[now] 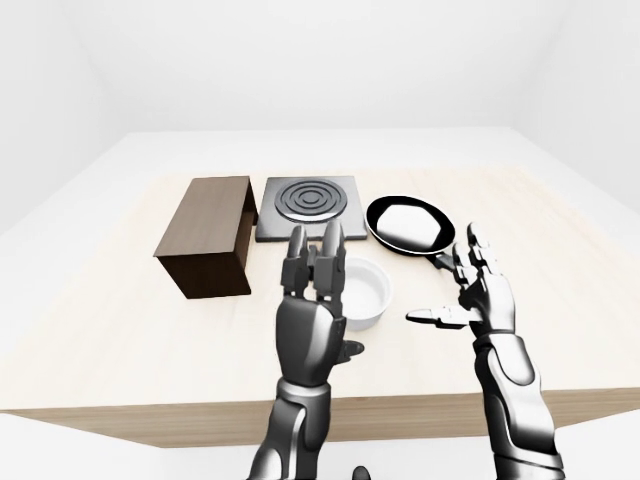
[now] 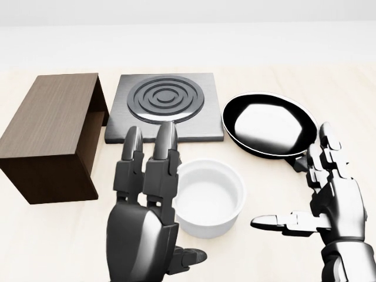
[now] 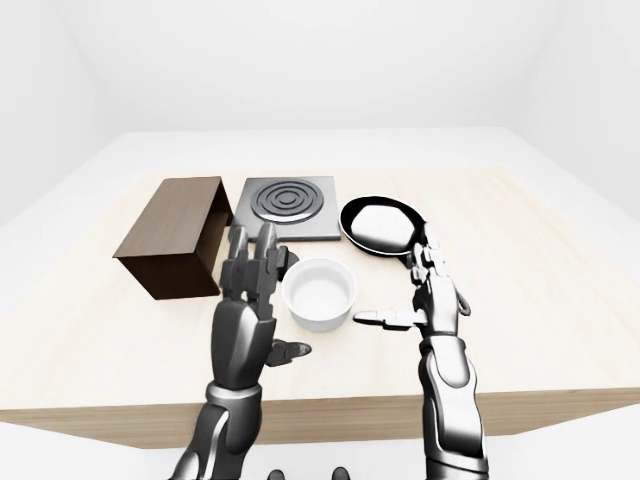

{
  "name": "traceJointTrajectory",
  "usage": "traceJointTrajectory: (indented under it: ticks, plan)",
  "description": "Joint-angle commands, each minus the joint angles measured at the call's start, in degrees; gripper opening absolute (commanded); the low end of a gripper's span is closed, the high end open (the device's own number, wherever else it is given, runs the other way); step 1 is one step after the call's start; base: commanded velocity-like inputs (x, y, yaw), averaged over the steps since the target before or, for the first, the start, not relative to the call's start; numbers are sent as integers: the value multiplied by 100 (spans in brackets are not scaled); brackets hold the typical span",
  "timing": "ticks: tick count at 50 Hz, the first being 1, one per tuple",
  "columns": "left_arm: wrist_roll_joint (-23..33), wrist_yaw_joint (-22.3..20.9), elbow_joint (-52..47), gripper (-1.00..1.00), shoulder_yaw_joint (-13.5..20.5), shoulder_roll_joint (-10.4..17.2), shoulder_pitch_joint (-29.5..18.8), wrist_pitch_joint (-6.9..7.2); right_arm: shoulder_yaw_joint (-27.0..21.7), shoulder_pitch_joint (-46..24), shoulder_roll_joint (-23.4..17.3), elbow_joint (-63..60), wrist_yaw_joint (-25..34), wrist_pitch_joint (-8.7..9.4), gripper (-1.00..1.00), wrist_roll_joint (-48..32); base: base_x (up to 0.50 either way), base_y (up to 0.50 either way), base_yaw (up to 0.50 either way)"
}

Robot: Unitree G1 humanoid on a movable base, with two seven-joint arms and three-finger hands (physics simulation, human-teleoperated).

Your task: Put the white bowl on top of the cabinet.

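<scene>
I'm looking at a bare simulated kitchen setup: a pale wooden desk [image 1: 100, 340] carrying a burner plate [image 1: 307, 207] at twelve o'clock, a black frying pan [image 1: 410, 224] at one o'clock, blank white walls around.

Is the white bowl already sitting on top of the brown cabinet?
No, the white bowl sits on the table between the robot's open hands, to the right of the cabinet.

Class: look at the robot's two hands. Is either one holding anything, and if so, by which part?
Nothing is held. Both hands are open: the left hand stands left of the bowl, the right hand to its right, apart from it.
</scene>
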Motion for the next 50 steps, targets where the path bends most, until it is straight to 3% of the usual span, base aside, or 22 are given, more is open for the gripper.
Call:
traceJointTrajectory:
  ticks: [1,7,11,19,37,50]
  plan:
    - [1444,-48,548,100,-343,-215,-231,0,-213,18,-57,-257,47,0,100,150,0,0,0]
    - [2131,-863,754,100,-414,-331,-320,0,-285,44,-52,-389,60,0,100,230,0,0,0]
    - [2529,-1190,988,100,-354,-331,-384,0,-322,82,-45,-463,68,0,100,242,0,0,0]
    - [2709,-1254,1474,100,-99,-448,-553,0,-355,91,-39,-525,88,0,100,282,0,0,0]
    - [2818,-1556,1568,100,51,-556,-680,0,-321,115,-19,-543,106,0,100,258,0,0,0]
    - [2564,-1697,2368,100,607,-681,-1204,0,-305,111,-22,-530,132,0,100,249,0,0,0]
